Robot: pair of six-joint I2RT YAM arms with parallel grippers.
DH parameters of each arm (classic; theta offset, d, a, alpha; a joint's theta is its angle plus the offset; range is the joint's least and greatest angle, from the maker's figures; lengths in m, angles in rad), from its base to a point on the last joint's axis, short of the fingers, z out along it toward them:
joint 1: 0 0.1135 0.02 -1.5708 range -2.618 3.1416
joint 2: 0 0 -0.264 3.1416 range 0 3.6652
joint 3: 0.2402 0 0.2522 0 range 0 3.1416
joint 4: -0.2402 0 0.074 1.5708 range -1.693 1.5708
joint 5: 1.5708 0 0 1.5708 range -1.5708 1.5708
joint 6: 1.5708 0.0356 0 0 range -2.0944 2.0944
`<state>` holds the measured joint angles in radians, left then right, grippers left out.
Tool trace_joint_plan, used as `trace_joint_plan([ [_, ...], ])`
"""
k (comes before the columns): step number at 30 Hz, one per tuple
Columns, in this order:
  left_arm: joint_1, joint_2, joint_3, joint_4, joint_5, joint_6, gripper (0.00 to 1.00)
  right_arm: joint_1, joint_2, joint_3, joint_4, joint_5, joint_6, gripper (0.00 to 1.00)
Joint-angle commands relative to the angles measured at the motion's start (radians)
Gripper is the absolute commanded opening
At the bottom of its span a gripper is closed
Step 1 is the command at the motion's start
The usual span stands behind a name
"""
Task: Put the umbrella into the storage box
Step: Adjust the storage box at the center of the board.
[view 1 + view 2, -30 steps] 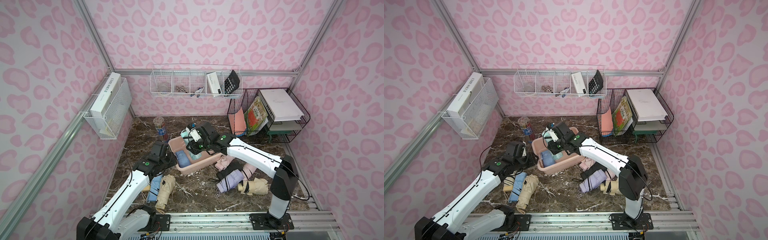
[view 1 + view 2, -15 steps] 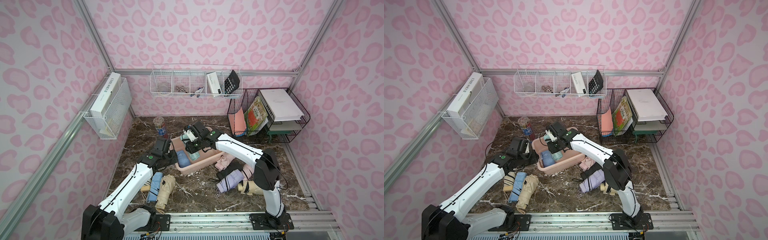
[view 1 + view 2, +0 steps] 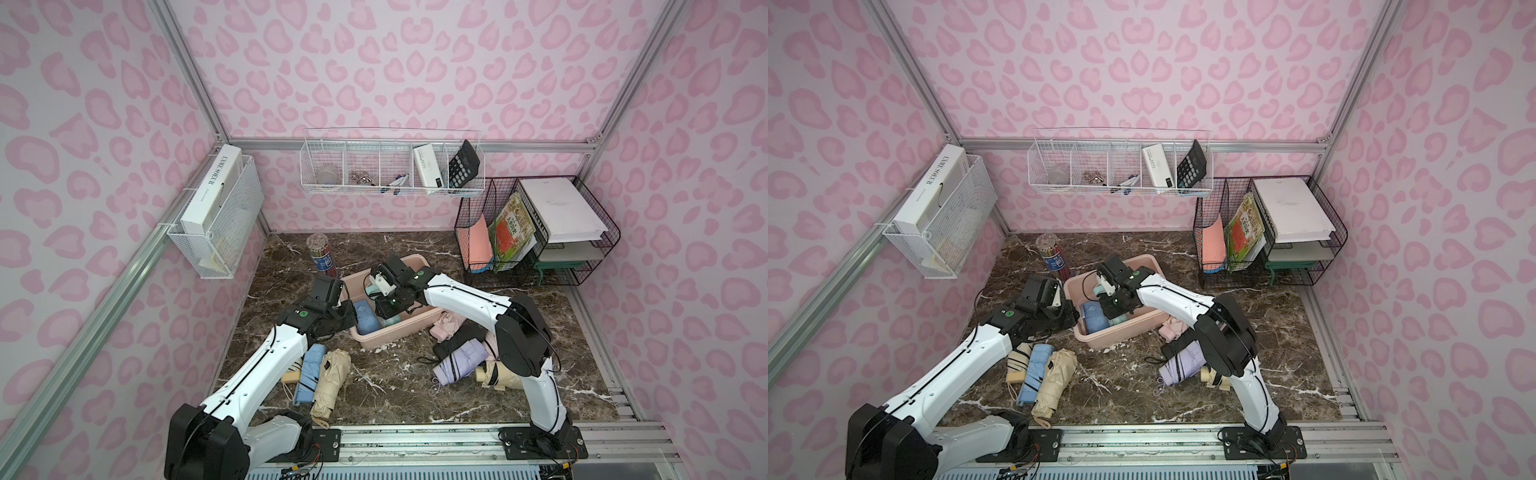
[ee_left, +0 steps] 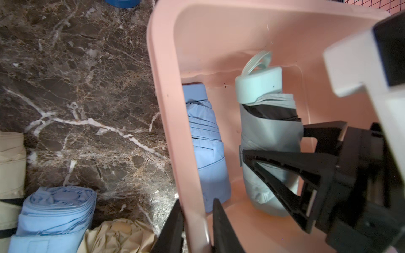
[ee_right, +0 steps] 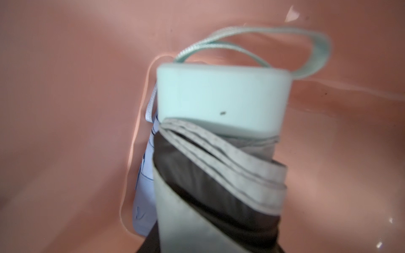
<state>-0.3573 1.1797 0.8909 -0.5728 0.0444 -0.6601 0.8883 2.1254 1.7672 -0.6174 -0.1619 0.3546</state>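
Now, right tool point(image 4: 274, 141) clamped on mint-grey umbrella point(image 4: 269, 122) inside storage box point(image 4: 166, 87), long axis 5 to 11 o'clock in both top views, handle point(image 4: 258, 85) toward 11, left tool point(image 4: 197, 202) pinching the box rim.

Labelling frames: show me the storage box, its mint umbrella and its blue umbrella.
storage box point(image 4: 166, 109): left wrist view, rolled rim.
mint umbrella point(image 4: 269, 135): left wrist view, folded canopy.
boxed blue umbrella point(image 4: 206, 140): left wrist view, folded canopy.

The left claw point(image 4: 196, 202) has pinched shut on the storage box point(image 4: 163, 87) side wall.
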Motion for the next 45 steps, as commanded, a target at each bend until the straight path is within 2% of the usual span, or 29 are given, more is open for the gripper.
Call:
trace_joint_plan([
  [1,0.0,0.012,-0.003,-0.051,0.017,0.008,0.22,-0.002,-0.001,-0.025,0.071,-0.019,0.028,0.24],
  [9,0.0,0.031,-0.007,-0.051,0.029,-0.002,0.21,-0.023,0.022,-0.072,0.12,-0.021,0.076,0.24],
  [13,0.001,0.039,-0.003,-0.051,0.032,-0.001,0.21,-0.025,0.046,-0.066,0.124,-0.028,0.087,0.27],
  [15,0.0,0.041,-0.003,-0.053,0.031,0.001,0.21,-0.026,0.051,-0.064,0.126,-0.028,0.089,0.32],
  [23,0.001,0.058,0.011,-0.072,0.006,0.022,0.2,-0.026,0.046,-0.064,0.135,-0.022,0.089,0.61],
  [28,0.001,0.066,0.023,-0.071,-0.001,0.03,0.2,-0.025,0.013,-0.069,0.13,-0.012,0.071,0.69],
  [34,0.0,0.075,0.035,-0.075,-0.013,0.04,0.2,-0.025,-0.099,-0.12,0.175,0.031,0.035,0.71],
  [39,0.001,0.067,0.036,-0.07,-0.015,0.03,0.2,-0.026,-0.248,-0.213,0.264,0.076,-0.057,0.71],
  [45,0.001,0.06,0.034,-0.06,-0.009,0.016,0.33,-0.026,-0.471,-0.382,0.398,0.127,-0.257,0.71],
])
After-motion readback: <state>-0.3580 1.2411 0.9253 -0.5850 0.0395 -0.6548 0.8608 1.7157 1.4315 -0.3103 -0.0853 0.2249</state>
